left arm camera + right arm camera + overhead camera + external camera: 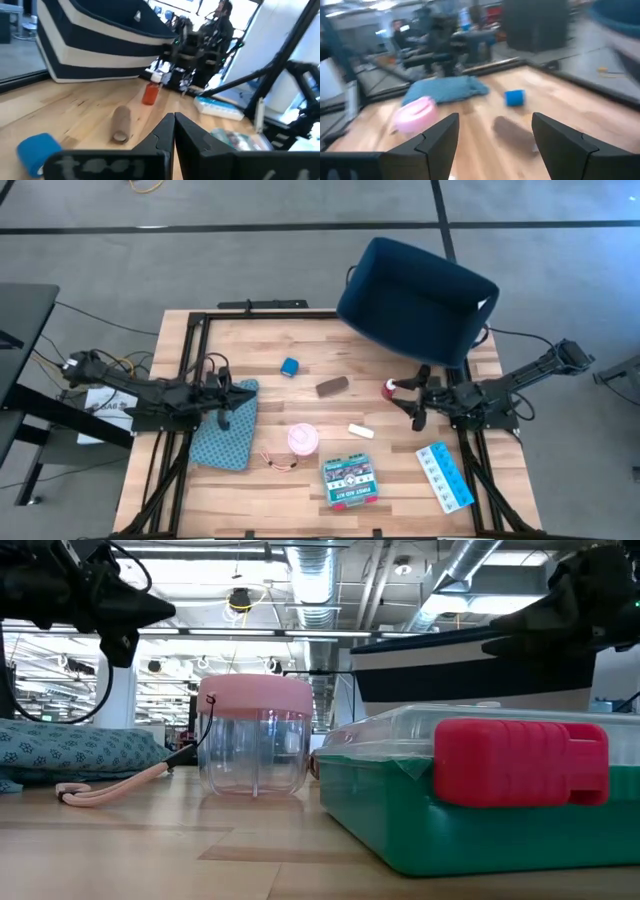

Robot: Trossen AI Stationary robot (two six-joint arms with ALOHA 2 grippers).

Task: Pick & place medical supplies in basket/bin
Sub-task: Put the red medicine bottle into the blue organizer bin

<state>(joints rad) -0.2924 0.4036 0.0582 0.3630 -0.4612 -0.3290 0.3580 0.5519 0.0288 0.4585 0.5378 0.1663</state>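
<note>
My left gripper [226, 404] is shut and empty, raised above the right edge of the teal pouch [225, 426]; its shut fingers show in the left wrist view [174, 121]. My right gripper [417, 396] is open [495, 134], just right of the red-white bottle [391, 388], which lies on the table and also shows in the left wrist view [150, 93]. The blue roll [290, 366], brown bar [332, 386], pink-lidded clear jar, white tube [360, 431], green box [349, 480] and pill organizer [444, 476] lie on the table. The navy bin [415, 300] stands tilted at the far right.
A thin pinkish cord [280, 463] lies beside the pink-lidded clear jar. Black frame rails [190, 360] run along the table's left, right and far edges. Bare wood lies between the blue roll and the bin. People and equipment show in the room beyond.
</note>
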